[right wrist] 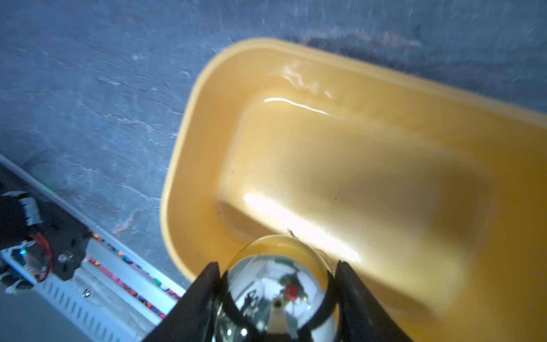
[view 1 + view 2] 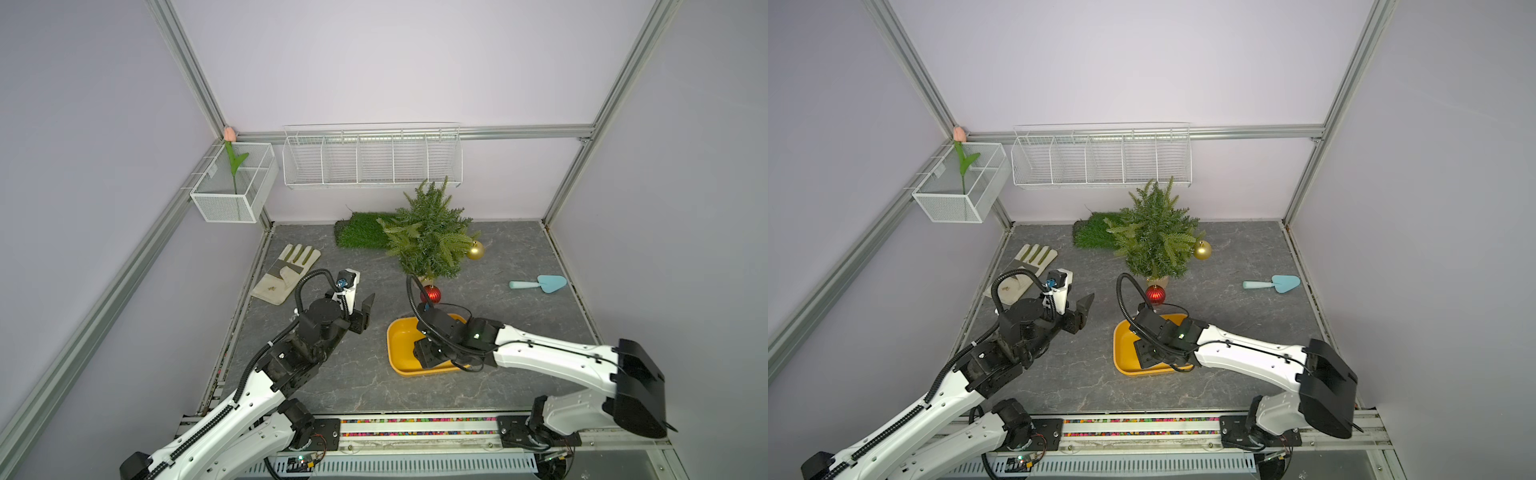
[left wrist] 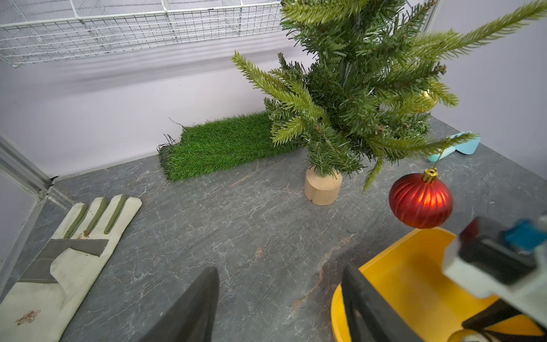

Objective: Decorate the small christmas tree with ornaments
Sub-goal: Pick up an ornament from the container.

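The small christmas tree [image 2: 428, 237] [image 2: 1154, 237] [image 3: 355, 88] stands upright at the back middle of the table. A gold ornament [image 2: 475, 250] [image 2: 1202, 250] hangs at its right side. A ribbed red ornament [image 2: 432, 294] [image 3: 421, 201] hangs from a low front branch. My right gripper [image 2: 428, 353] [image 1: 276, 265] reaches down into the yellow tray [image 2: 399, 336] [image 1: 183, 148], with both fingers pressed against the mirror-like silver ornament [image 1: 276, 293]. My left gripper [image 2: 363, 313] [image 3: 281, 271] hovers open and empty left of the tray.
A work glove [image 2: 286, 270] lies at the left, and a folded grass mat [image 2: 361, 230] sits behind the tree. A blue trowel [image 2: 540, 284] lies at the right. A wire shelf [image 2: 372, 158] and a mesh basket [image 2: 232, 199] holding a tulip hang on the walls.
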`<state>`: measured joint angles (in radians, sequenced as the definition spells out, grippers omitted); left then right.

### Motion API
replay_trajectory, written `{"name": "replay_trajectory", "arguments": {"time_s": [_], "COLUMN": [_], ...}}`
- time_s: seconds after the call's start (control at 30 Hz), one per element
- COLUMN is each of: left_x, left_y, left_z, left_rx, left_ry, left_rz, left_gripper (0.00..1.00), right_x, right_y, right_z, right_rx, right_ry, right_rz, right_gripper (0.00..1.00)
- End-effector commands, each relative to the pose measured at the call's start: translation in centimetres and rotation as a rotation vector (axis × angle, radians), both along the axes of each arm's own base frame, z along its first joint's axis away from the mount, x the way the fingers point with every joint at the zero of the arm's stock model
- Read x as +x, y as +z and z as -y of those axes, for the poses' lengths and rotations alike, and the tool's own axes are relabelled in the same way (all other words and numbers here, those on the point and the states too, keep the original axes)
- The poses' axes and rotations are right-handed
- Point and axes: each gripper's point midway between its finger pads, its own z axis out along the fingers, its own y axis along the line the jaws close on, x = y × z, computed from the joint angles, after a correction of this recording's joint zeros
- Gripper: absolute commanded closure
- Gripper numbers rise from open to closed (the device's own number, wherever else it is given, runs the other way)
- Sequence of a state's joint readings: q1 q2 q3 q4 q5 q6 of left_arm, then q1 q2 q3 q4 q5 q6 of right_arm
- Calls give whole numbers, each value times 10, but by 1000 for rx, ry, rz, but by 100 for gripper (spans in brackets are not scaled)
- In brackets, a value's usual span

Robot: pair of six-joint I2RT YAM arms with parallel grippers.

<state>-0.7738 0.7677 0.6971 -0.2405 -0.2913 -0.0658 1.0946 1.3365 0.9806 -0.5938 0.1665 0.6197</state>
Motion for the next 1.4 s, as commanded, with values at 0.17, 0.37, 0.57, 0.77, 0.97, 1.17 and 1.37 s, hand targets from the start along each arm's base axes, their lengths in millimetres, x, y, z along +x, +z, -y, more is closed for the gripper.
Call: {"name": "replay_trajectory", "arguments": {"time_s": [0.17,0.37,0.57,0.77,0.97,1.17,1.37], "left_x": [-8,-27,-32,-83,-127,-151,-145], "left_y": [53,90,110,130,121,95,108], "left_z": [7,38,67,104,112,112,112], "left_rx": [-54,-92,-84,-111,3,189,178], "left_ry": [-81,-299,-446,-829,-1007,-1058,-985], "left_rz": [139,252,293,366,623,847,929], "left_gripper": [33,33,34,34,34,33,31], "right_x": [-1,13,23,14,-13,-36,-50], "right_y": [95,164,222,245,241,244,245], "right_z": [23,27,19,11,2,-2,-7], "right_rx": [158,329,530,607,637,738,831], "right_ry": [206,257,315,482,723,865,945], "right_rz": [206,337,404,514,557,500,411], "right_gripper": [43,44,45,47,44,45,45]}}
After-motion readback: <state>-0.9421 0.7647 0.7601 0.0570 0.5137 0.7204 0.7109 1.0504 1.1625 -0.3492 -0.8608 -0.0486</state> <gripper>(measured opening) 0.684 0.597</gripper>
